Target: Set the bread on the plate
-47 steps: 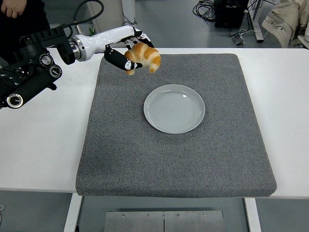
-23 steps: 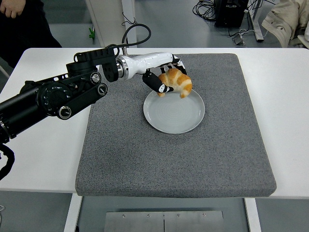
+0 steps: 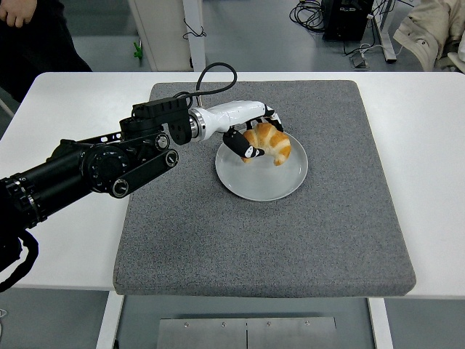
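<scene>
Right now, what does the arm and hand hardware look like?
Only the left arm shows: black, chunky segments with round silver-ringed joint caps. A glossy white forearm shell follows a silver collar, and a black cable loops above the wrist. The left hand has black fingers with small white markings.

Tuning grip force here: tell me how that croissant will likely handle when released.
The croissant, held by the left robot hand over the plate, looks puffy, so probably light and crushable. Its curved shape may rock slightly; its flaky crust probably won't slip.
</scene>
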